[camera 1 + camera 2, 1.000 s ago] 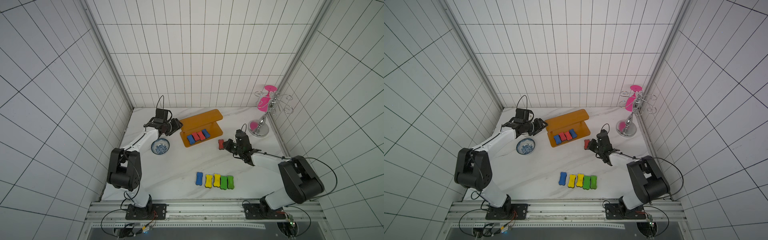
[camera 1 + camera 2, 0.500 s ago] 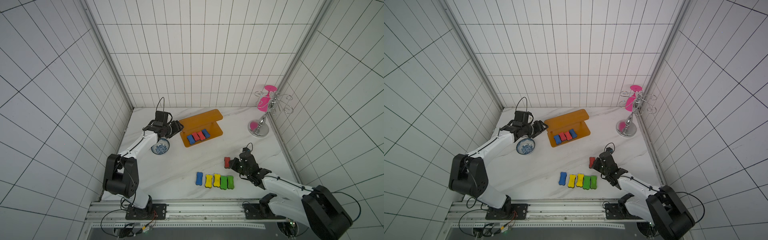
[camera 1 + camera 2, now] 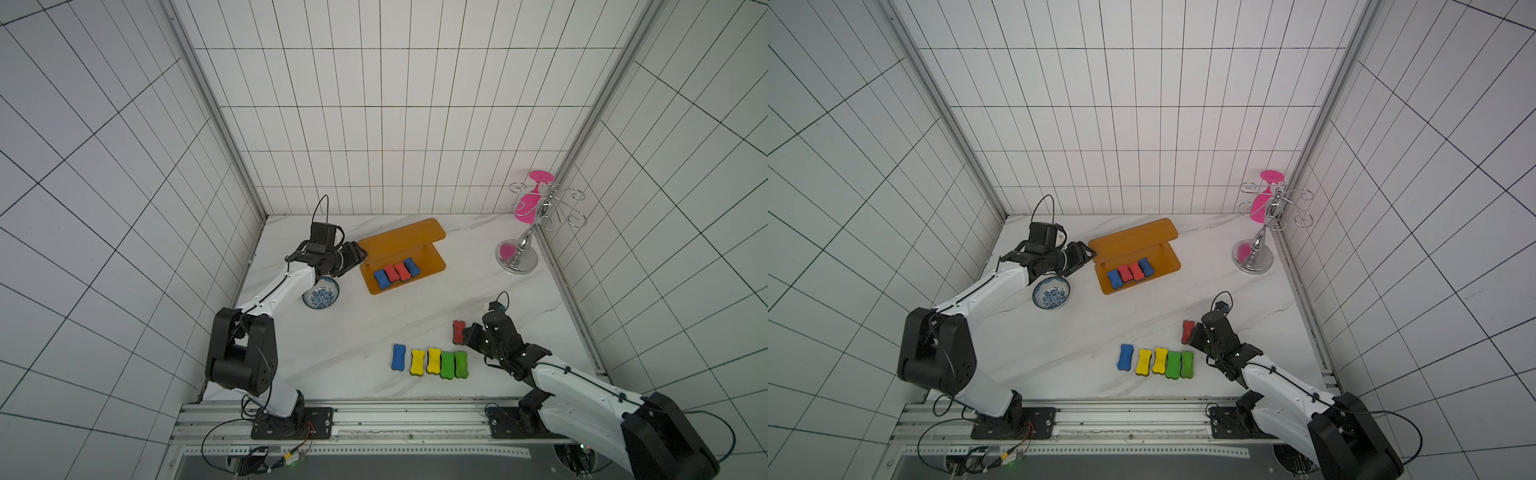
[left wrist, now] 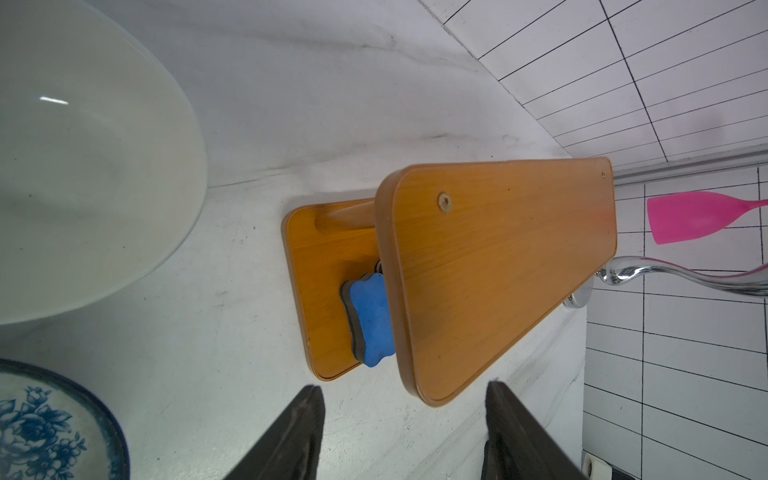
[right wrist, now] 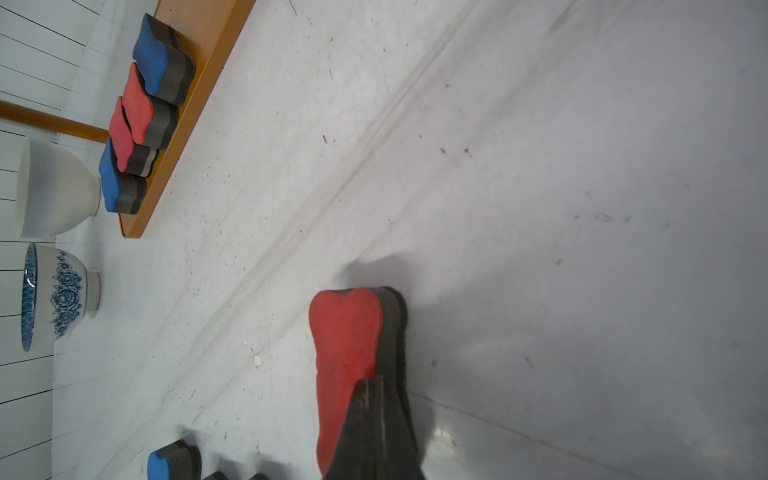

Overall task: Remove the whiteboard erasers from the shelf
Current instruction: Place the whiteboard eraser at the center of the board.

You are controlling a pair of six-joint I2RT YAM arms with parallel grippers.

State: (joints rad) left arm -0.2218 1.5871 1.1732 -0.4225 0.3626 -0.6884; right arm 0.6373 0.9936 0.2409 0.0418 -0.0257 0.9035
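Left wrist view: top board of orange-brown two-tier wooden shelf (image 4: 498,270) covered part of blue bone-shaped foam eraser (image 4: 372,324); plain white bowl (image 4: 83,166) cut by edge.

High paired overheads looking down, close low wrist views, shelf (image 3: 400,240) shared

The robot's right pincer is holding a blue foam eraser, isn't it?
Not blue. The right pincer is holding a red bone-shaped foam eraser with a dark felt underside, as the right wrist view shows.

blue-wht bowl (image 3: 320,293), silver rack (image 3: 524,241), pink glass (image 3: 528,208)
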